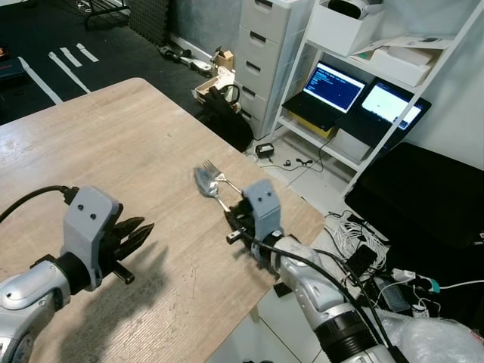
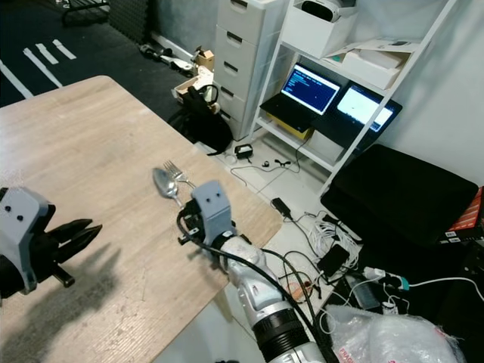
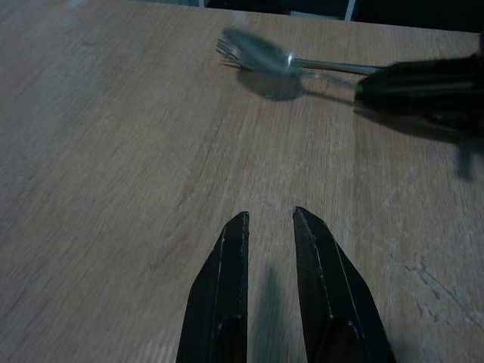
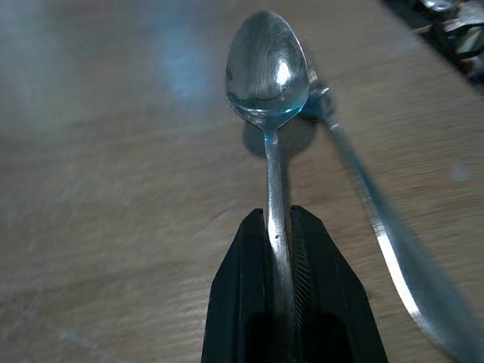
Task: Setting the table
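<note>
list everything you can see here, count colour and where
table: one, light wood, under both arms
spoon: one, silver, handle clamped in the right end effector, bowl above the table near its right edge
fork: one, silver, lying on the table beside the spoon
drawer unit: one, white, on the floor beyond the table
laptops: two, dark with lit screens, on a white shelf rack
cables: several, white and black, on the floor at right
left end effector: one, black, slightly open above bare table
right end effector: one, black, shut on the spoon handle
</note>
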Robot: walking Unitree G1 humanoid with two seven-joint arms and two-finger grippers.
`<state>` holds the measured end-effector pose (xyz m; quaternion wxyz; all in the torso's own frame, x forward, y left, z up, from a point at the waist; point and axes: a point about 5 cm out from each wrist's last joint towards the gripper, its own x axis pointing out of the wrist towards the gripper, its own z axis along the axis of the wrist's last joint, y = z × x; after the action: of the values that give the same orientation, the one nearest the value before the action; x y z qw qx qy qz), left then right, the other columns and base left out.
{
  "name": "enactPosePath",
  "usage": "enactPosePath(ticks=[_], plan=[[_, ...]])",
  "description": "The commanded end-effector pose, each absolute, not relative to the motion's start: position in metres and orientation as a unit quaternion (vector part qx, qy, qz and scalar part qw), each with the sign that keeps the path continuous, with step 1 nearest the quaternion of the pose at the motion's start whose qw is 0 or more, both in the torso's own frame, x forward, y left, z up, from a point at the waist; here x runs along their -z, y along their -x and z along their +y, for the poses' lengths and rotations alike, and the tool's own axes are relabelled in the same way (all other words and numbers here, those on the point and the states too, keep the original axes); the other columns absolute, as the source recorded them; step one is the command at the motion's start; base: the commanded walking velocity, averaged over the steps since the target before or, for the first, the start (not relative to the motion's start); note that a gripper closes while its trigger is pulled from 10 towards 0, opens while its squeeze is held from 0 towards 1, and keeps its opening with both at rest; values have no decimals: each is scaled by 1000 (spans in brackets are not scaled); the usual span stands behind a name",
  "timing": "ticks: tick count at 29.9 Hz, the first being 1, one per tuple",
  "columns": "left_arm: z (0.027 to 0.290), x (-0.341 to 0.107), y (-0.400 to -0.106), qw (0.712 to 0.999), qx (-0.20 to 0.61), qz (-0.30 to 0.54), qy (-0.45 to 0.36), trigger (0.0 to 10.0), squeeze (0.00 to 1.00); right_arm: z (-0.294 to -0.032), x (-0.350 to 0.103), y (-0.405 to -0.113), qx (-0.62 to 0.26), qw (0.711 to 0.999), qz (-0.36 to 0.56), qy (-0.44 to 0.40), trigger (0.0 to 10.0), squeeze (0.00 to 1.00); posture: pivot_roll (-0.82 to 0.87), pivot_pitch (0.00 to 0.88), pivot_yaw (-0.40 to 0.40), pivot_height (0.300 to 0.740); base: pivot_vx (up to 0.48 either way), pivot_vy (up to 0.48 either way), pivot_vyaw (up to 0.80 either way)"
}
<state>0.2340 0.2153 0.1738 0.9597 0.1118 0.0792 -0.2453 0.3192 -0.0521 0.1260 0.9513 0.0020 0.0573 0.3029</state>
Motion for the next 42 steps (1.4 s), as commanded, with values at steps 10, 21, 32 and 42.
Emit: enactPosePath(ticks=[10,21,32,42], plan=[[214,-167,-250,984,147,59,-82,10000,0,-70,-182,-314,-257,959,-82,-86,10000,0,70,82,-1,740,0,0,0],[195,-168,-265,998,52,20,-32,10000,0,-122,-177,-311,-56,986,-124,-91,10000,0,60,83,10,740,0,0,0],[182,-185,-264,997,42,-33,-58,10000,0,-138,-187,-297,-17,985,-167,-41,10000,0,56,77,29,740,0,0,0],[170,-196,-235,987,123,-47,-91,10000,0,-137,-200,-293,-21,981,-190,-36,10000,0,64,79,26,740,0,0,0]])
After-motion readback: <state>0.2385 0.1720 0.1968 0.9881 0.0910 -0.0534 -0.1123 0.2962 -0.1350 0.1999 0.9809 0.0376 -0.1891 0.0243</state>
